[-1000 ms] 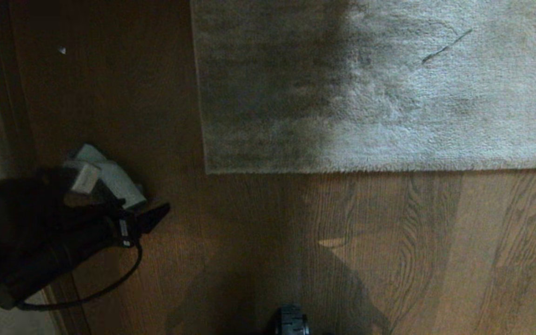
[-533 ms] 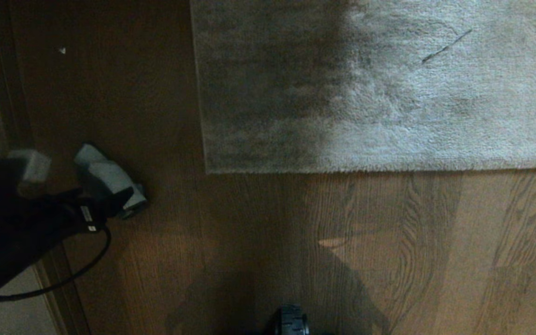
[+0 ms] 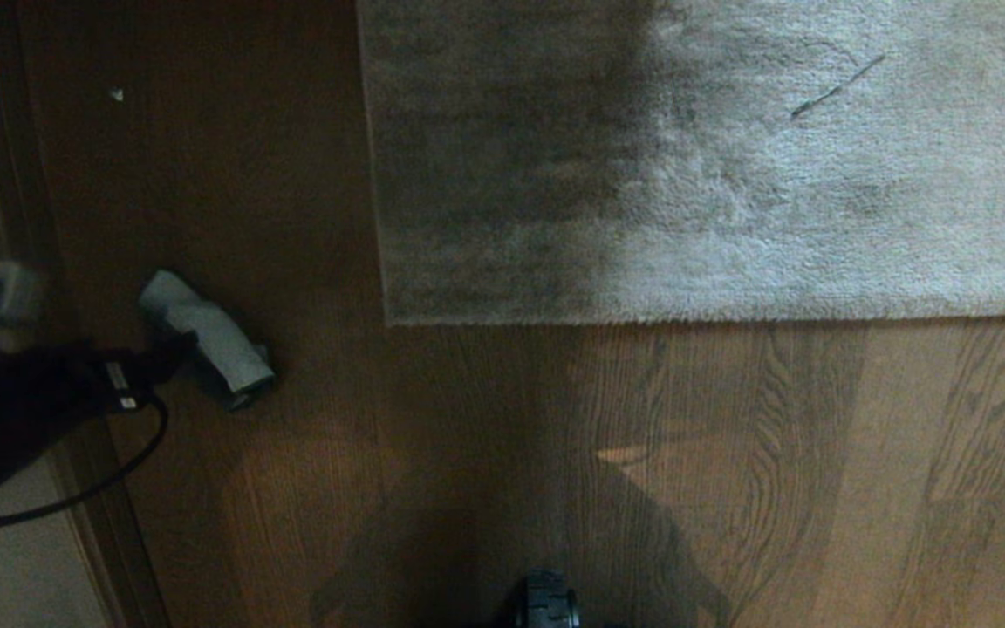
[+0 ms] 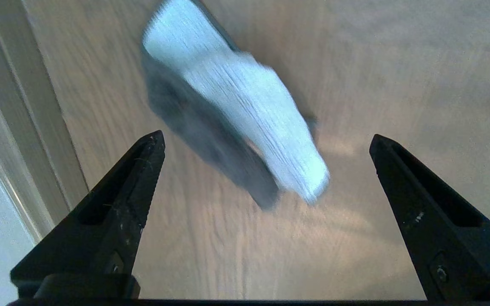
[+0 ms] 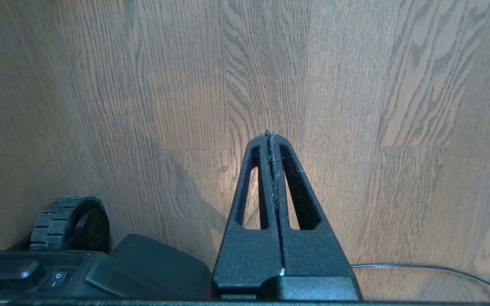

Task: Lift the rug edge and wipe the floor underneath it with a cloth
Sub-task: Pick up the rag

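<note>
The left claw (image 4: 266,142) gapes wide and empty above the cloth (image 3: 208,337), at nine o'clock on the floor (image 3: 729,471). The right claw (image 5: 269,135) is pressed shut, holding nothing.

cloth (image 3: 210,338) on floor (image 3: 502,436) left of rug edge (image 3: 642,318), well apart

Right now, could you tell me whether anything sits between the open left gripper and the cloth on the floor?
Nothing visible does. The left gripper is open, and the cloth lies on bare floor ahead of its fingertips, with only floor between them.
</note>
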Robot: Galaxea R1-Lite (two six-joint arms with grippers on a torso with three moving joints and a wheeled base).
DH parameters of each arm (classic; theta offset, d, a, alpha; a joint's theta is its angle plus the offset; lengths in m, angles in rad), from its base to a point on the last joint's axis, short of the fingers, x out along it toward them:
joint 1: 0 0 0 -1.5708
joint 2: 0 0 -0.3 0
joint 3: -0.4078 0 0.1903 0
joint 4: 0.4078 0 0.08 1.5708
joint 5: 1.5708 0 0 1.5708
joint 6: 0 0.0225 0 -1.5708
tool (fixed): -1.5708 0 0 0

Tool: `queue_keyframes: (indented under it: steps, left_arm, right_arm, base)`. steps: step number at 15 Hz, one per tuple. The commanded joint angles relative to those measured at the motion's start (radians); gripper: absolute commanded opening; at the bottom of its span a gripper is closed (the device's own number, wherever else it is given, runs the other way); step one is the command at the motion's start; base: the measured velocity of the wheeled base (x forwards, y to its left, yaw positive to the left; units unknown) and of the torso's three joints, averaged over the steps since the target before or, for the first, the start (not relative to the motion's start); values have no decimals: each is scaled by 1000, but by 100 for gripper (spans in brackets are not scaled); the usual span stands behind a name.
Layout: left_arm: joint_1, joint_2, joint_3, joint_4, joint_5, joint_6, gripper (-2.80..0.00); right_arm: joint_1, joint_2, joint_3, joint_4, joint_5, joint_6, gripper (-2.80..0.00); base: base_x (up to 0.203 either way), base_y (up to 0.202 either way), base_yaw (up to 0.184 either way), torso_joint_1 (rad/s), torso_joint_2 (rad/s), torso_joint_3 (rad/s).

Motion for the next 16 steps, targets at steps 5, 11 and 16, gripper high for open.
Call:
queue_keyframes:
  steps: [5,11,16]
  left_arm:
    - [53,158,-71,-121,-2,2,0]
    - [47,220,-105,-146,-12,3,0]
    - [43,319,-103,-260,-11,3,0]
  right_arm:
    - [0,0,0,0,0,0,-280]
    - [0,2,0,0,0,0,-280]
    - [0,2,0,0,0,0,-280]
  base:
    - [0,0,0,0,0,0]
    - [0,0,0,0,0,0]
    - [0,0,0,0,0,0]
